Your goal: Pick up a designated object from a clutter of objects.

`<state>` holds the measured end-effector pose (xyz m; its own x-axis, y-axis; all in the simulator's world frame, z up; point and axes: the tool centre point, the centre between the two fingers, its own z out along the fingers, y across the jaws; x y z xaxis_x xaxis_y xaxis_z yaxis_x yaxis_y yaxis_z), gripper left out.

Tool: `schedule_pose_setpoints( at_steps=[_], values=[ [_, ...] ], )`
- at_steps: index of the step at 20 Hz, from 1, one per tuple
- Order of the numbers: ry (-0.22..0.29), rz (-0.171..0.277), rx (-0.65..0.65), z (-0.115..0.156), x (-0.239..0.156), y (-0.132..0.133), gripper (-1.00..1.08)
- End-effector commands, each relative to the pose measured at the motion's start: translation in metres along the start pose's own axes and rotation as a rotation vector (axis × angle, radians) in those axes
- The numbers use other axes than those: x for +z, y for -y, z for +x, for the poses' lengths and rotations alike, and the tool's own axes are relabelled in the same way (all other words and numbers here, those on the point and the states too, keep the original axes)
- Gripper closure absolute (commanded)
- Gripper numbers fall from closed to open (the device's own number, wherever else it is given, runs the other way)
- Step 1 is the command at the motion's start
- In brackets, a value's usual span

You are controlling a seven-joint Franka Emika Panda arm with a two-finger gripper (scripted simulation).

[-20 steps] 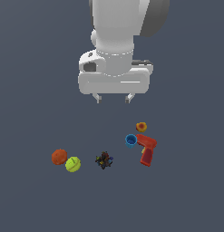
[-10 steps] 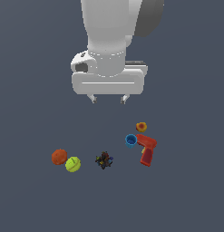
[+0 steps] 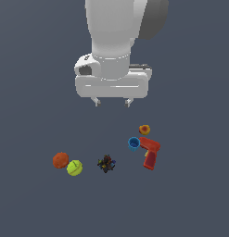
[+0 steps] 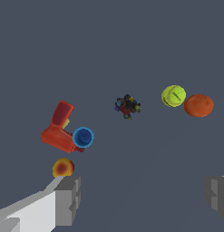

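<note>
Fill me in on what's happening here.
A Panda arm's gripper hangs open and empty above scattered small items. Its target, the yellow-orange piece, lies untouched beside the blue cup and red drill toy. An orange ball, a yellow-green ball and a dark lump lie further off.

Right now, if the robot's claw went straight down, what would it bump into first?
Probably just bare floor. The open end effector points at empty floor off to one side of the yellow-orange piece, though depth is hard to judge.
</note>
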<state>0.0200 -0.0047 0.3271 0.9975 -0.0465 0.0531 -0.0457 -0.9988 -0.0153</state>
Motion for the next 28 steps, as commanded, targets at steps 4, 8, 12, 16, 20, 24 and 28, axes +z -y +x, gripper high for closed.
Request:
schedule_pose_setpoints(
  at_steps=[4,8,12,16,20,24,28],
  values=[
    [0.003,0.002,0.047,-0.001,0.01,0.008,-0.92],
    [0.006,0.004,0.099,-0.002,0.021,0.017,-0.92],
    [0.009,0.006,0.165,-0.004,0.035,0.028,-0.92],
    [0.014,0.008,0.245,-0.007,0.051,0.041,-0.92],
    [0.019,0.008,0.327,-0.011,0.068,0.054,-0.92],
    [0.024,0.008,0.409,-0.016,0.084,0.067,-0.92],
    [0.028,0.006,0.491,-0.022,0.1,0.079,-0.92]
  ],
)
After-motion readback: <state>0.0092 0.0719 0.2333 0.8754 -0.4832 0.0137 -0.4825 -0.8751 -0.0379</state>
